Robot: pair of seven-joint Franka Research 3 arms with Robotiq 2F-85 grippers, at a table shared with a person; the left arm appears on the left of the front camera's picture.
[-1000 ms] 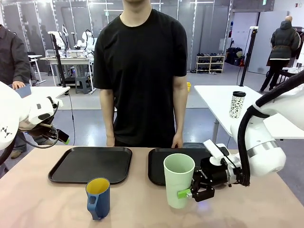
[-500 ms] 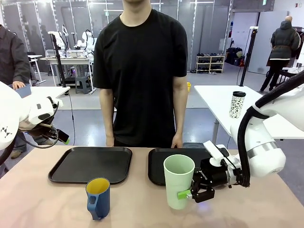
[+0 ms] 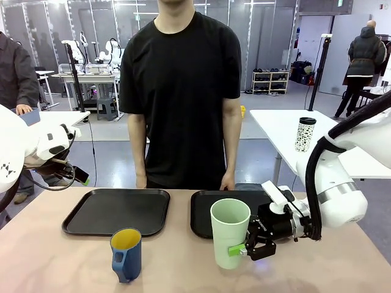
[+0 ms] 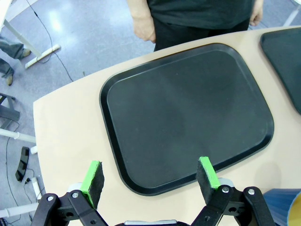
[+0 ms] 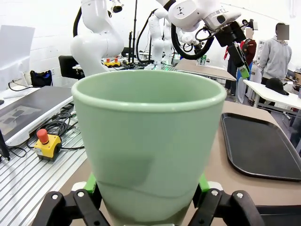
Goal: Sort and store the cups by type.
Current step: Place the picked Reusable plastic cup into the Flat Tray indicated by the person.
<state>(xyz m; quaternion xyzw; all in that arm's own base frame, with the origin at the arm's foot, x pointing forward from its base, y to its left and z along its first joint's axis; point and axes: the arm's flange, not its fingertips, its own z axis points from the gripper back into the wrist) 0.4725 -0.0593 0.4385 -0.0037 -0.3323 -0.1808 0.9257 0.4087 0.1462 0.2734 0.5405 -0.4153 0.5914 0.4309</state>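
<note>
A tall mint-green tumbler is held upright above the table, just in front of the right black tray. My right gripper comes in from the right and is shut on its lower part. In the right wrist view the tumbler sits between the green pads, which press on both its sides. The dark blue mug, yellow inside, stands near the front edge before the left tray. My left gripper hangs open at the far left, near that tray, holding nothing. The mug's rim shows at the corner.
A person stands at the far edge, hands hanging by the table. Both trays hold nothing. A speckled tumbler with a black lid stands on a separate white table at the back right. My left arm is raised at the far left.
</note>
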